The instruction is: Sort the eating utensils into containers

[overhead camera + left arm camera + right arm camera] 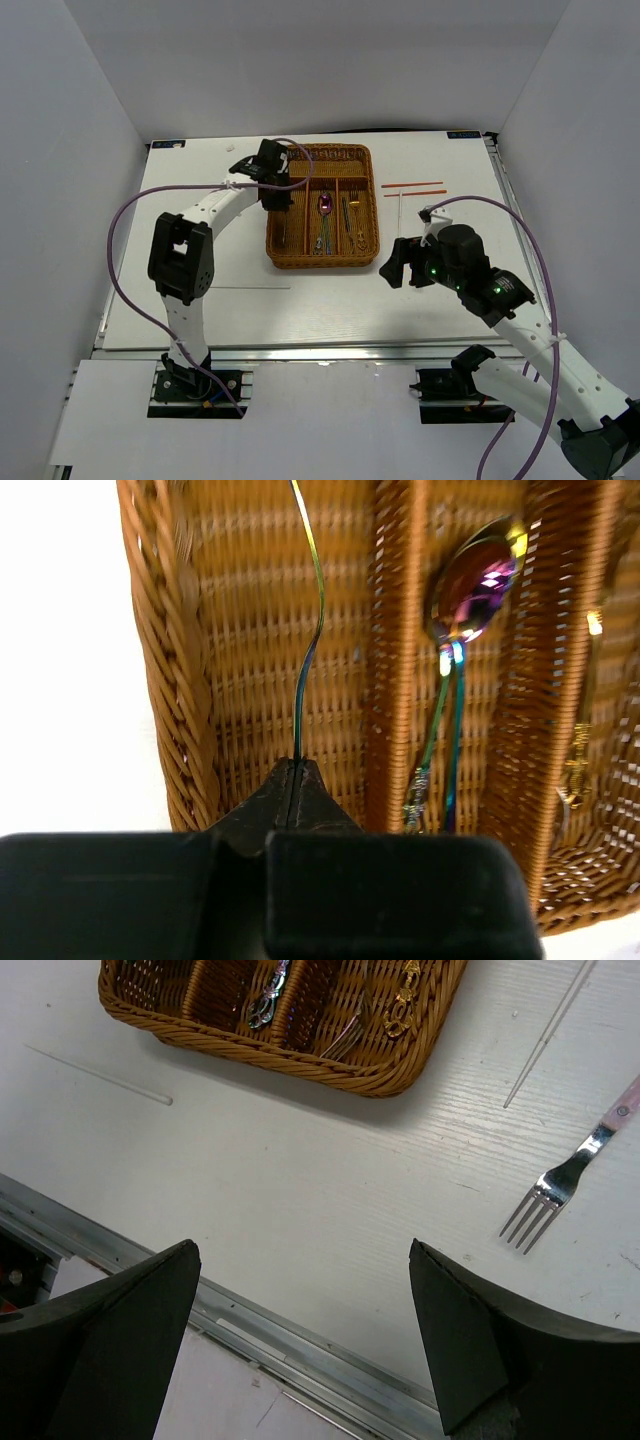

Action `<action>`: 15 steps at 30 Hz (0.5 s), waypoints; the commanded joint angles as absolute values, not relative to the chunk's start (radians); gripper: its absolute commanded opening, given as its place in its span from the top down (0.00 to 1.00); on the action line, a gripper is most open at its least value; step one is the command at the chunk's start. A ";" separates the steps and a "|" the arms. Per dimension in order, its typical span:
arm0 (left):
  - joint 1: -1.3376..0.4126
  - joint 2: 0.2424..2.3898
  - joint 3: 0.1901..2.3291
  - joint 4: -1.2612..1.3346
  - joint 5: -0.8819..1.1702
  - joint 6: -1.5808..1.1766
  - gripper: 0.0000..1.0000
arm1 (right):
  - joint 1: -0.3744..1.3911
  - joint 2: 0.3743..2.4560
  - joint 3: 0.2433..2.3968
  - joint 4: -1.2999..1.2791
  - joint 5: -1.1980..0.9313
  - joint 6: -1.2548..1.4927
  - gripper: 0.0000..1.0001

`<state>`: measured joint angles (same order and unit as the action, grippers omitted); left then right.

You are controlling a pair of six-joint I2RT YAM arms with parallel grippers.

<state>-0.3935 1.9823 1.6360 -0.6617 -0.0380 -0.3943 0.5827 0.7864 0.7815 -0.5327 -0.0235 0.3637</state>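
Note:
The brown wicker tray [322,258] lies at the table's middle. My left gripper [277,195] hangs over its leftmost long slot [250,630]. It [296,767] is shut on a thin iridescent green-blue utensil [308,650] seen edge-on, reaching down into that slot. The purple spoon [475,580] lies in the middle slot, and a gold utensil [580,760] in the right slot. My right gripper [392,265] is open and empty [302,1250] above bare table near the tray's front right corner [380,1080]. A pink-handled fork [565,1175] lies to its right.
Two red chopsticks [412,185] lie right of the tray. A thin clear chopstick [545,1045] lies near the fork. A thin clear stick [100,1075] lies on the table in front of the tray. The table's metal front rail [250,1320] runs below my right gripper.

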 commanded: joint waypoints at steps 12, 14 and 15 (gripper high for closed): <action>-0.399 1.965 1.601 -0.618 -0.009 -0.426 0.56 | 0.551 0.865 0.841 -0.538 0.071 0.406 0.11; -0.399 1.922 1.597 -0.617 -0.011 -0.426 0.45 | 0.519 0.903 0.845 -0.537 0.075 0.417 0.11; -0.399 1.905 1.591 -0.611 -0.014 -0.426 0.42 | 0.505 0.919 0.845 -0.532 0.060 0.420 0.11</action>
